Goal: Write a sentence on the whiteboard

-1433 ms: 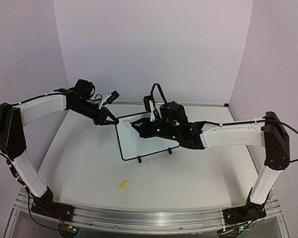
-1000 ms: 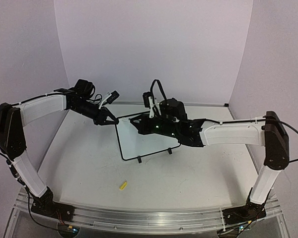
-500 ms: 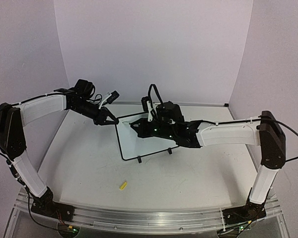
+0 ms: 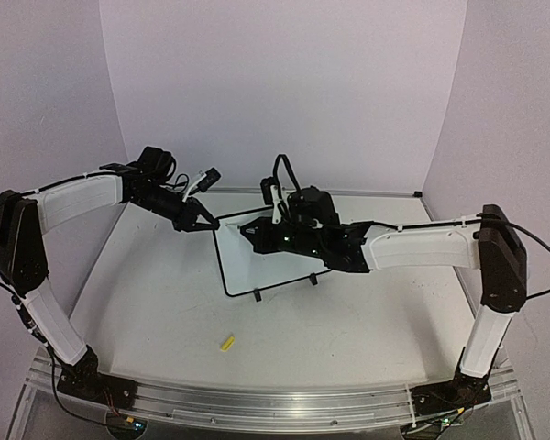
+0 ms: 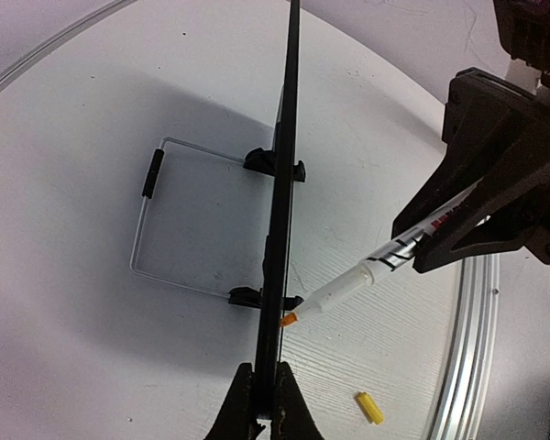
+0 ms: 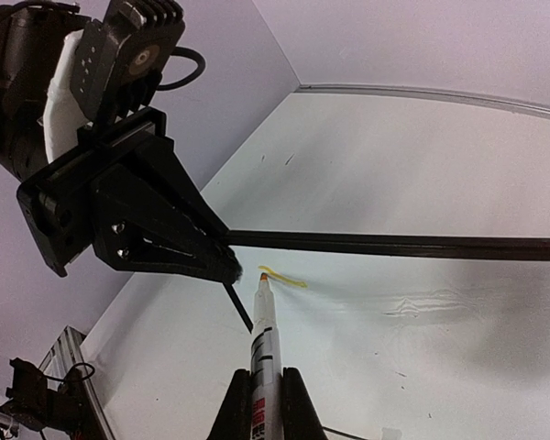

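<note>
Clamping whiteboard (image 4: pixel 247 266) at its 10 o'clock corner with left gripper (image 4: pixel 204 225), pinching marker (image 6: pixel 261 335) in right gripper (image 6: pixel 259 403), tip by short yellow stroke (image 6: pixel 284 279).

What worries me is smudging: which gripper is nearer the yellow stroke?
Left. The left gripper clamps the whiteboard right beside the yellow stroke; the right gripper holds the marker farther back.
</note>
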You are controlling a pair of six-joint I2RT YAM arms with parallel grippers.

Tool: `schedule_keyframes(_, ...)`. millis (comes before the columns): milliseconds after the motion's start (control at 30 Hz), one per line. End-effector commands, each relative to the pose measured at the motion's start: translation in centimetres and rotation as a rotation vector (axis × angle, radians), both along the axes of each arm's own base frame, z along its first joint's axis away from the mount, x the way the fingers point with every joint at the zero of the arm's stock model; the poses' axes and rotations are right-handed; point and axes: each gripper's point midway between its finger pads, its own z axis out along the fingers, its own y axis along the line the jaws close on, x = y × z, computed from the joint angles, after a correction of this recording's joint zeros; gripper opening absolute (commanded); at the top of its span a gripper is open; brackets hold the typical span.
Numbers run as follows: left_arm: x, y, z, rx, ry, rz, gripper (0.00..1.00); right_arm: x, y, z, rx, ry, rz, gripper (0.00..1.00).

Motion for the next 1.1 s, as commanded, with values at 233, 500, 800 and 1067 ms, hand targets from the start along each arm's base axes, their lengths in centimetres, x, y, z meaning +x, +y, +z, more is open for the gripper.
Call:
schedule_keyframes(233,-1.3,0.0,-1.0,0.048,0.020,-0.013,0.00,0.8,0.1,0.3,0.017,-0.004,-0.034,0.00)
schedule_keyframes(500,-1.3,0.0,-0.9,0.047,0.019,-0.014,0.00,0.2,-0.2,-1.6,-0.003,0.041,-0.024,0.00)
schedule_keyframes(800,-1.3,-0.1,-0.9,0.049,0.018,-0.015,0.00,-0.4,-0.2,-3.4,-0.021,0.086,-0.004,0.00)
schedule_keyframes(1067,-1.4,0.0,-0.9,0.050,0.017,-0.014,0.00,-0.6,-0.3,-4.2,-0.030,0.104,-0.004,0.00)
